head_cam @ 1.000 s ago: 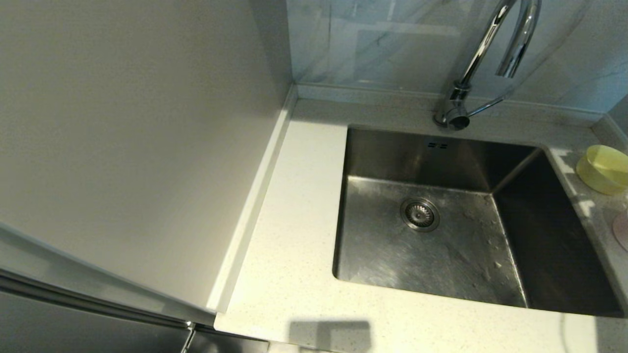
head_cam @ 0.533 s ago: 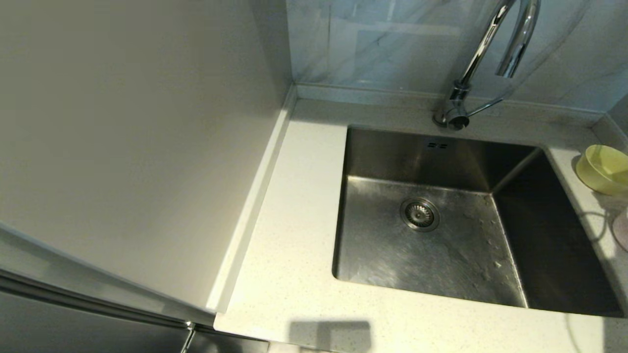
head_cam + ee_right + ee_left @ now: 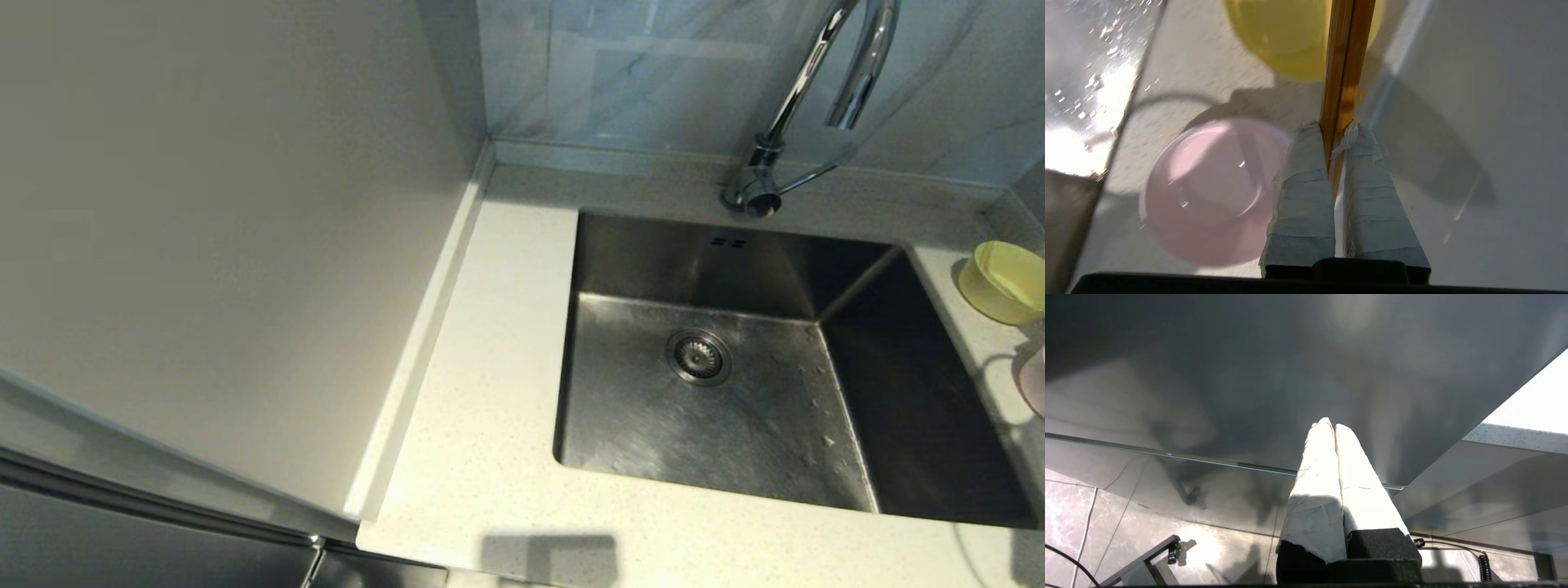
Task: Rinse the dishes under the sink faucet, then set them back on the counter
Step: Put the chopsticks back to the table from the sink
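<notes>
My right gripper (image 3: pixel 1336 136) has its jaws pinched narrow on the two wooden chopsticks (image 3: pixel 1345 69), which lie side by side between my tape-wrapped fingers (image 3: pixel 1306 192) and reach out past the tips. In the right wrist view they cross in front of the yellow-green bowl (image 3: pixel 1282 36), and the pale pink bowl (image 3: pixel 1208 192) sits open-side up just beside my fingers. Both bowls stand on the speckled counter (image 3: pixel 1192 69), near each other but apart, with the wet edge of the steel sink (image 3: pixel 1090 61) alongside them.

From my head camera the yellow-green bowl (image 3: pixel 1002 282) rests on the counter (image 3: pixel 490 408) at the far right, just right of the sink (image 3: pixel 718 408), and only a sliver of the pink bowl (image 3: pixel 1035 388) shows at the right edge, nearer to me. The sink holds its round drain strainer (image 3: pixel 699 357) in the floor and two overflow slots (image 3: pixel 727 242) in the far wall. The chrome faucet (image 3: pixel 808 90) rises from the far rim, its spout curving over the basin.

My left gripper (image 3: pixel 1331 426) hangs parked down by the dark cabinet front (image 3: pixel 1249 375), above the tiled floor (image 3: pixel 1094 522), jaws pressed together on nothing.
</notes>
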Controlling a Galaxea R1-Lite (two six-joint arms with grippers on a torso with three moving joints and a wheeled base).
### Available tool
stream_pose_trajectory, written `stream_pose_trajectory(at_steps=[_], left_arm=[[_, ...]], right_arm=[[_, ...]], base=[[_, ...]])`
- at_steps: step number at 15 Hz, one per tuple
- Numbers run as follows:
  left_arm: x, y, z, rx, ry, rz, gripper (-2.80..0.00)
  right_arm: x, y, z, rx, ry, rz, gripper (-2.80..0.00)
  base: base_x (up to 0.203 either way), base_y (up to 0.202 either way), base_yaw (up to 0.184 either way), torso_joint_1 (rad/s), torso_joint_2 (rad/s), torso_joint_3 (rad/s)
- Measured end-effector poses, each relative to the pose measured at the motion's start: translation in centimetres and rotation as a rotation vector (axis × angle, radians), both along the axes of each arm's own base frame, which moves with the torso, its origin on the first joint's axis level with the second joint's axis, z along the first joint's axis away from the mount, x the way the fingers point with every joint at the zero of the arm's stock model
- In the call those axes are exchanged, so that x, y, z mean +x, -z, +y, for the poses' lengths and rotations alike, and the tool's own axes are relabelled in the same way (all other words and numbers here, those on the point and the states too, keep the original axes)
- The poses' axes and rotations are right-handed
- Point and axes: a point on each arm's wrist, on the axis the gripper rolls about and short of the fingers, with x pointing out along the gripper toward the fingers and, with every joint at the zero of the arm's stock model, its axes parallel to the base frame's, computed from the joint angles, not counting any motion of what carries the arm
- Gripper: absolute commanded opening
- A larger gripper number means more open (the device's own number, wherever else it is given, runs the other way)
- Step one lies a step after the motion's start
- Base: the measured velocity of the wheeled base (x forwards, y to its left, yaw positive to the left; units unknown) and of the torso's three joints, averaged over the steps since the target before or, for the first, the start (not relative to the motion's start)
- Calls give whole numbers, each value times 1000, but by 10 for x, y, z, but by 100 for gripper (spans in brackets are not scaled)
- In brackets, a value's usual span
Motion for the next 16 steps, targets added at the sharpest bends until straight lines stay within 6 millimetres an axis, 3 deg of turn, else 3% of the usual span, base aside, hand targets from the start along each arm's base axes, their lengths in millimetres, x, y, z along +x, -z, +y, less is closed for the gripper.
stream_pose_trajectory(at_steps=[6,9,16], left_arm=[[0,0,0,0,0,0,-280],[0,0,0,0,0,0,-280],[0,0,0,0,0,0,-280]], right_arm=[[1,1,39,152,77,146,-280],[11,-5,61,155,191,153,-280],[34,0,56,52,321,122,-280]], base=[[0,0,0,0,0,0],[0,0,0,0,0,0],[0,0,0,0,0,0]])
